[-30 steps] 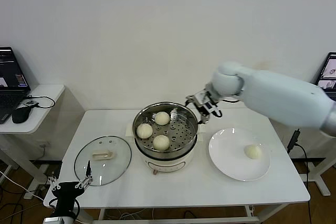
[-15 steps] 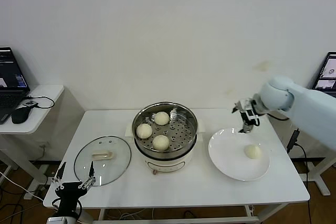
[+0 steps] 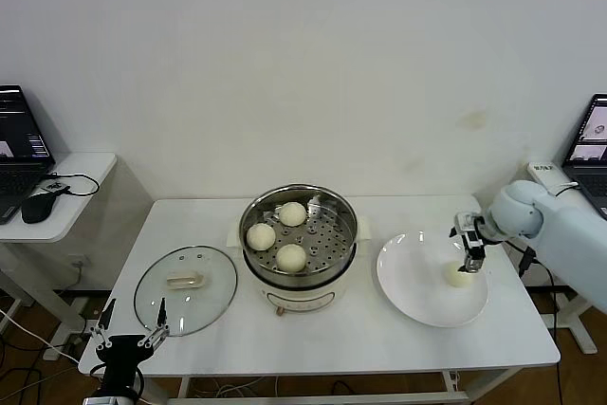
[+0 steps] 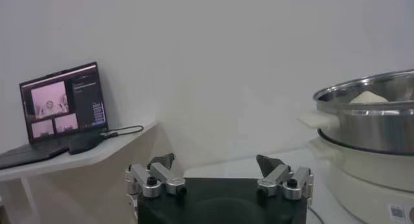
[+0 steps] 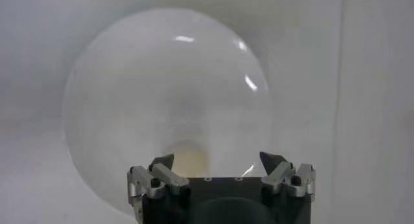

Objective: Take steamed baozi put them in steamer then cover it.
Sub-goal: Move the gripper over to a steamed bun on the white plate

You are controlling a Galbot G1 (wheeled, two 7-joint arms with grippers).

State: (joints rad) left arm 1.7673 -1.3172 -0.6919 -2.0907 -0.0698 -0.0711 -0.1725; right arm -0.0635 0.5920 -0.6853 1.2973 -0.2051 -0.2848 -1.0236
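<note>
- The white rectangular table (image 3: pixel 313 339) carries everything, and it has bare room in front of the pot and the plate.
- The round shiny stainless-steel steamer (image 3: pixel 299 234) on its cream-white base stands in the middle, uncovered, with three small cream-white steamed baozi (image 3: pixel 291 257) on the perforated tray inside.
- The flat round white plate (image 3: pixel 408 282) lies just beside the steamer on the robot's right, near the table's right edge.
- The round glass lid (image 3: pixel 185 288) lies flat on the table on the steamer's left, apart from it.
- The right gripper (image 3: pixel 470 251) hangs directly above the plate, jaws wide open and empty, pointing down.
- The last cream-white bun (image 3: pixel 459 275) sits on the plate just under these fingers; in the right wrist view it (image 5: pixel 188 159) shows between the jaws, so I judge a straight descent is enough.
- The bun is round and has no long axis.
- The left gripper (image 3: pixel 128 337) waits at the table's front left corner, open and empty, nearer to the lid.
</note>
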